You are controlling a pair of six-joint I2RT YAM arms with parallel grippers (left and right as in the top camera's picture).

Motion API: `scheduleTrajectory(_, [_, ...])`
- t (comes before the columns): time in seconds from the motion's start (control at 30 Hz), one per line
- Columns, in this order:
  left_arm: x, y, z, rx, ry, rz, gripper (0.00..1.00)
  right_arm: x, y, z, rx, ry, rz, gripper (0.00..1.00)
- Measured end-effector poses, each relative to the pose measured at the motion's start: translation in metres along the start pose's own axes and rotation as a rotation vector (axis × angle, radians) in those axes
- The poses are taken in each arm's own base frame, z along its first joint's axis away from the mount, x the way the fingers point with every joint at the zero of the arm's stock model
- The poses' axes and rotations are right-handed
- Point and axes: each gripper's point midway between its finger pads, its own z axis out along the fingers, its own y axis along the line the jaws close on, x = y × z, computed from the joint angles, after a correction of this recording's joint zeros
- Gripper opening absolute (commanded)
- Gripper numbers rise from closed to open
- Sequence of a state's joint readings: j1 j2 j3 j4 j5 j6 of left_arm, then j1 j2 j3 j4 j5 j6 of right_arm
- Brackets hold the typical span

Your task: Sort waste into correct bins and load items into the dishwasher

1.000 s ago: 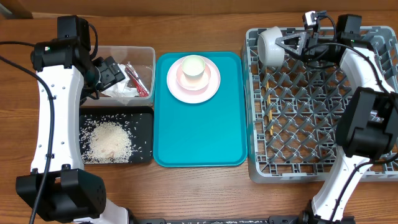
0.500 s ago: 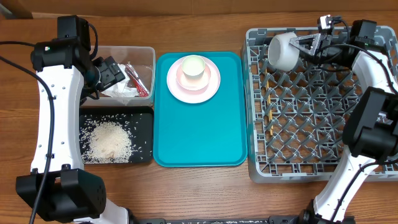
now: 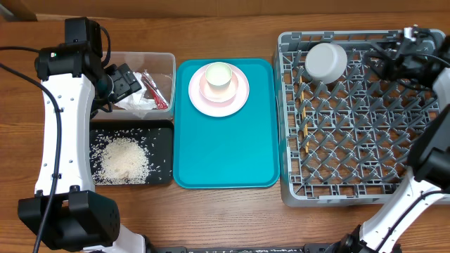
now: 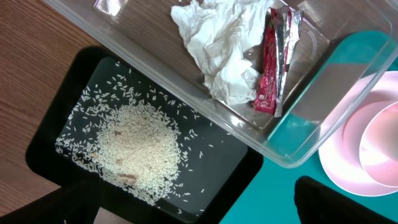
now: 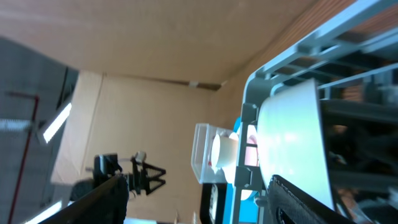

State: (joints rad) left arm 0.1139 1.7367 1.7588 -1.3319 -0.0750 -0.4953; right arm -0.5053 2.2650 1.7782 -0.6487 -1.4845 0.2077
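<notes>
Two wrist views show us what the overhead one hides: both pincers stand wide apart. The left gripper (image 4: pixel 196 193) hangs over the clear tub (image 4: pixel 273 146) with tissue (image 4: pixel 217 43) and red wrapper (image 4: pixel 268 68), beside the black tray of rice grains. From above we see the grey bowl (image 3: pixel 325 61) upside down in the dish rack's (image 3: pixel 351 176) far left corner, clear of the right gripper (image 5: pixel 199 186).

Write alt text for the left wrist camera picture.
A clear tub holds a crumpled white tissue and a red foil wrapper; beside it, a black tray holds piled rice. A pink plate shows at right.
</notes>
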Motion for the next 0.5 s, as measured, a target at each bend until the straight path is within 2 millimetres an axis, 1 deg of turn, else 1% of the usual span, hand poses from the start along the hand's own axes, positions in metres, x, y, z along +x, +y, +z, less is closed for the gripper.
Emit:
scheduleTrajectory(0.1, [0.0, 0.0, 0.0, 0.0, 0.0, 0.0, 1.0, -0.003, -0.007, -0.016, 0.033, -0.038, 0.061, 0.68])
scheduleTrajectory(0.13, [0.0, 0.0, 0.0, 0.0, 0.0, 0.0, 1.0, -0.003, -0.013, -0.022, 0.072, -0.056, 0.096, 0.67])
scheduleTrajectory(0.23, [0.0, 0.0, 0.0, 0.0, -0.001, 0.0, 1.0, -0.002, -0.022, -0.03, 0.197, -0.091, 0.149, 0.63])
scheduleTrajectory(0.3, [0.0, 0.0, 0.0, 0.0, 0.0, 0.0, 1.0, -0.001, -0.02, -0.034, 0.302, -0.113, 0.144, 0.6])
scheduleTrajectory(0.33, [0.0, 0.0, 0.0, 0.0, 0.0, 0.0, 1.0, -0.001, -0.015, -0.036, 0.352, -0.125, 0.127, 0.6])
scheduleTrajectory(0.4, [0.0, 0.0, 0.0, 0.0, 0.0, 0.0, 1.0, -0.003, 0.004, -0.037, 0.449, -0.15, 0.06, 0.58])
scheduleTrajectory(0.5, [0.0, 0.0, 0.0, 0.0, 0.0, 0.0, 1.0, 0.001, 0.05, -0.027, 0.556, -0.175, -0.085, 0.57])
